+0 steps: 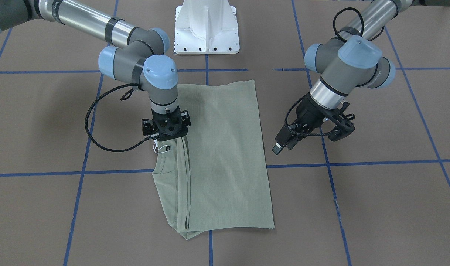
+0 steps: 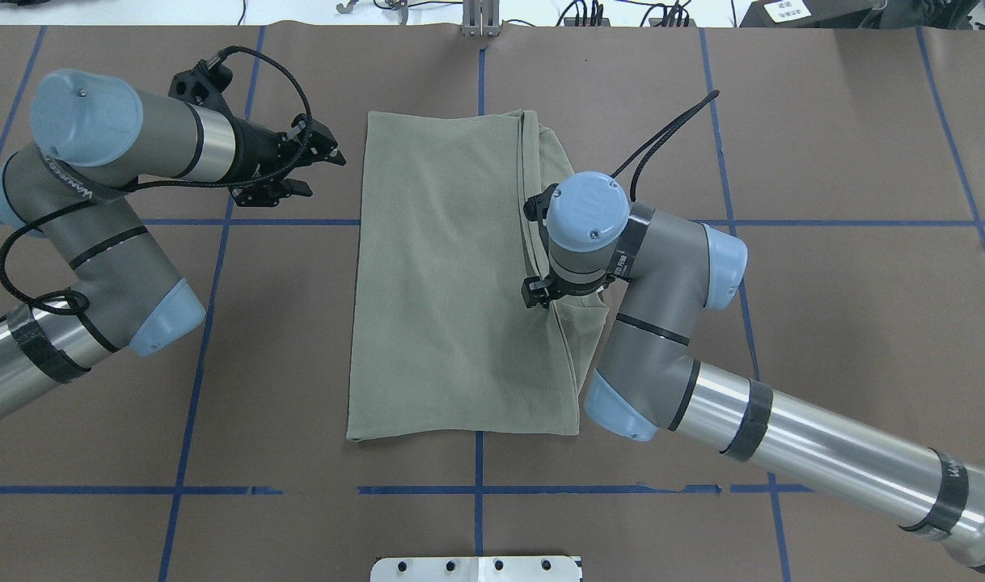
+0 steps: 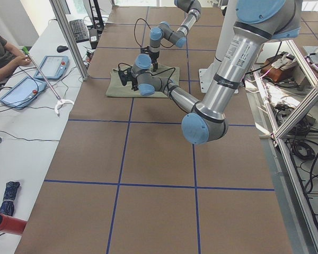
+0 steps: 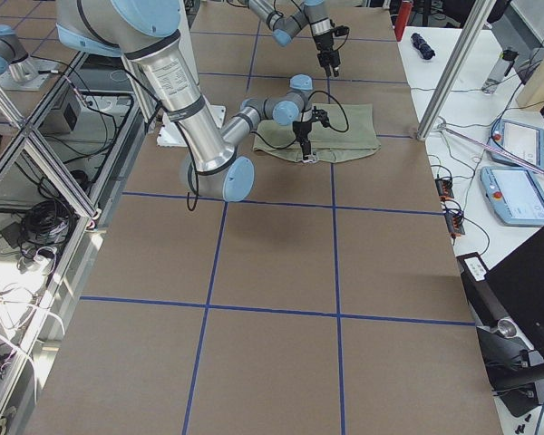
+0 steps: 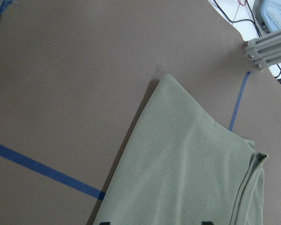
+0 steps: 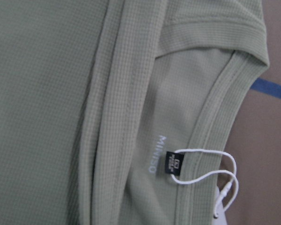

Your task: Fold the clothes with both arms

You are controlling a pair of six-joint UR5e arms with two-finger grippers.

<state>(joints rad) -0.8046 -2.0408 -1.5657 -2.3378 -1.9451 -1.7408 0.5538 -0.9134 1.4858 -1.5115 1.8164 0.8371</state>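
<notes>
sage-green shirt [image 1: 225, 155] folded lengthwise, flat on desk [image 1: 376, 207] | left fingers [image 2: 298, 189] spread, empty, beside shirt | right fingers [image 1: 173, 136] down at collar edge, grip cannot tell

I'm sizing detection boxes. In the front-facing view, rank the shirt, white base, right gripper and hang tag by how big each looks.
1. shirt
2. white base, though the frame's top edge crops it
3. right gripper
4. hang tag

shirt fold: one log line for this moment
shirt: folded lengthwise on table | right gripper: down at neck edge, jaws hidden | left gripper: open, empty, beside shirt
</notes>
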